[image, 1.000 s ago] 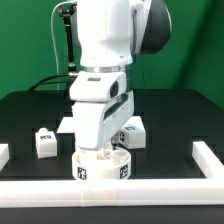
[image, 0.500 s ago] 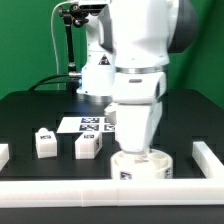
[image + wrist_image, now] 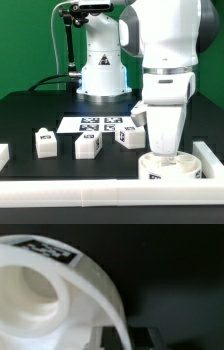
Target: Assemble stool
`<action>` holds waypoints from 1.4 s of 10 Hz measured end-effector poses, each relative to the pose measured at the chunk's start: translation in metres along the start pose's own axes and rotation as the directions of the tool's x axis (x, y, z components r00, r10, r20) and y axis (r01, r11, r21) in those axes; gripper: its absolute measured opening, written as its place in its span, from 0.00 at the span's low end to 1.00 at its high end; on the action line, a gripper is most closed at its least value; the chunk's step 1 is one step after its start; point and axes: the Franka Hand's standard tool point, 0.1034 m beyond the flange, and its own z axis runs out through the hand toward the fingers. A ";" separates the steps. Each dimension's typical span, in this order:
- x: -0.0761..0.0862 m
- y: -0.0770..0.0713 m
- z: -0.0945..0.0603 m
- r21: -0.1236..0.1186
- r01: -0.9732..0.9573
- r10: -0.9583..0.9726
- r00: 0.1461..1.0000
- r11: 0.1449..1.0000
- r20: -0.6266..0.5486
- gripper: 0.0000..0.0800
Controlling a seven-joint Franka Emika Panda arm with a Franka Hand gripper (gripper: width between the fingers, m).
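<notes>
The round white stool seat (image 3: 168,166) sits on the black table near the front rail, toward the exterior view's right, with a tag on its side. My gripper (image 3: 166,150) stands straight above it, fingers down at its rim. In the wrist view the seat's curved wall (image 3: 95,286) runs between my two dark fingers (image 3: 108,336), which are shut on it. Three white block legs lie on the table: one (image 3: 43,141) at the exterior view's left, one (image 3: 88,144) beside it, one (image 3: 130,135) next to my gripper.
The marker board (image 3: 100,124) lies flat behind the legs. White border rails run along the front (image 3: 90,190) and the right side (image 3: 210,155). The arm's base (image 3: 100,70) stands at the back of the table.
My gripper has slid the seat along the front rail from the middle toward the exterior view's right. The legs have not moved.
</notes>
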 end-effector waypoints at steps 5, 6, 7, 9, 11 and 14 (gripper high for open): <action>0.005 0.003 0.001 -0.006 -0.009 0.009 1.000 1.000 -0.004 0.04; 0.005 0.003 0.001 -0.006 -0.009 0.009 1.000 1.000 -0.004 0.28; 0.005 0.003 0.001 -0.006 -0.010 0.010 1.000 1.000 -0.004 0.50; 0.004 0.001 -0.015 -0.019 -0.022 0.022 1.000 1.000 -0.004 0.67; 0.002 -0.001 -0.042 -0.045 -0.039 0.039 0.999 0.998 -0.007 0.79; -0.040 -0.009 -0.060 -0.078 -0.091 0.091 0.996 0.993 -0.011 0.81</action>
